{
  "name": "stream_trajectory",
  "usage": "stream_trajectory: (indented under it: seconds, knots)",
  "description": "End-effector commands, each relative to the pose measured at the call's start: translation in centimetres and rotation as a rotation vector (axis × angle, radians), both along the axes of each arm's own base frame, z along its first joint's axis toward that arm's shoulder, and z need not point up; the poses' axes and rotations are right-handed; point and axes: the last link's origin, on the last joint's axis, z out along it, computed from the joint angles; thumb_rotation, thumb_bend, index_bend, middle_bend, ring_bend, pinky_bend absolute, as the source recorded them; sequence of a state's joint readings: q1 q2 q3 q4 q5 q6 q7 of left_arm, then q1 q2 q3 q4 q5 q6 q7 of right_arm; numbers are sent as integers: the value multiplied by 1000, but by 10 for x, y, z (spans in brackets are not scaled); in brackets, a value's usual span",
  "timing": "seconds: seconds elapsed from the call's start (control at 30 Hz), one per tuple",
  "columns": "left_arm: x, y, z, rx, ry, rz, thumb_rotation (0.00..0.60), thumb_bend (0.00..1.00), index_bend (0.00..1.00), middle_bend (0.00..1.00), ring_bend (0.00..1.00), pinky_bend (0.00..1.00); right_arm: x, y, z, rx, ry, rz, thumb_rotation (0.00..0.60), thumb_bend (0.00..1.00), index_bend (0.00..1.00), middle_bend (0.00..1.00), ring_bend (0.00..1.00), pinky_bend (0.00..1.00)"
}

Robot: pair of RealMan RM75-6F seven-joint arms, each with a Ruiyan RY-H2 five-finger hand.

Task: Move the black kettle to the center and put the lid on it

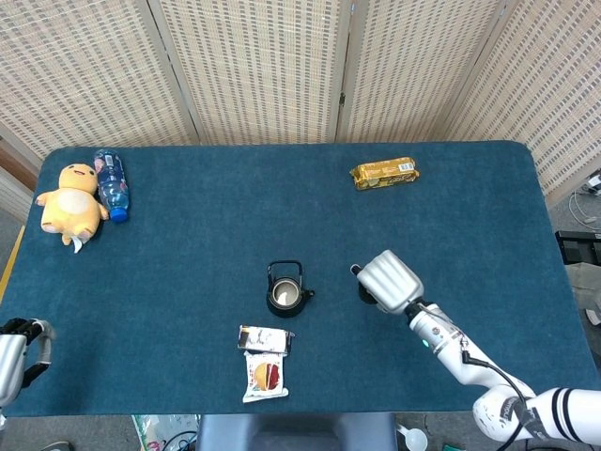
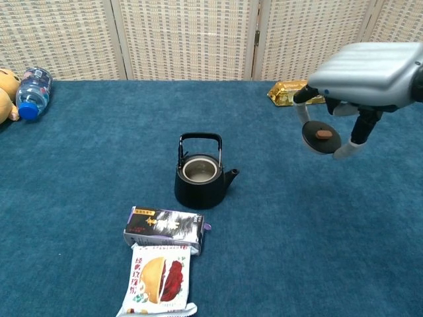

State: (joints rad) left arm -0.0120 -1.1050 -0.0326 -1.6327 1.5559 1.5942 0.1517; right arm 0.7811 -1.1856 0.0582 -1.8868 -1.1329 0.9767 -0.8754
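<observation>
The lid [image 2: 321, 137] is pinched by the fingers of the right hand [image 2: 360, 72] and is held up in the air, off the table [image 2: 86, 172]. The black kettle [image 2: 201, 177] sits well to the left of that hand and lower down, w/ its top open and its handle standing up. It looks like the kettle is already near the middle of the table, so that part seems done. What is left: the lid has to be carried over the kettle's mouth and set down on it, then let go. The left hand [image 1: 21, 343] is seen only at the edge of the head view, far from everything; its fingers are slightly apart. Just below the kettle, 2 snack packs [image 2: 162, 254] are lying flat. A gold snack bar [image 2: 285, 92] is partly hidden behind the right hand in the chest view. Far to the left of that hand, a water bottle [image 1: 112, 182] and a yellow plush toy [image 1: 69, 199] are lying side by side. The table is covered w/ a dark blue cloth. Behind it, woven folding screens [image 1: 263, 66] are set up.
</observation>
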Motion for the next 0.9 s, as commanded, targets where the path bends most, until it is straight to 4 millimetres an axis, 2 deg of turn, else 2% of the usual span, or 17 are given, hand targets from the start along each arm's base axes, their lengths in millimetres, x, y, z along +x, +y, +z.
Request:
stream_trajectory:
  seconds: [0.03,0.53,0.9]
  knots:
    - [0,0,0,-3,1,-2,600,559,577,579,422,584,8,-2,-4,8,-11,6,600,134,479,1000,1000,1000]
    - [1,-4,3,-5,-11,-22,600,558,577,579,422,585,55,-20,-31,18,-44,47,600,135,480,1000,1000,1000]
    - [2,-9,3,-9,-8,-45,600,558,577,579,422,584,76,-28,-56,34,-39,57,600,134,481,1000,1000,1000]
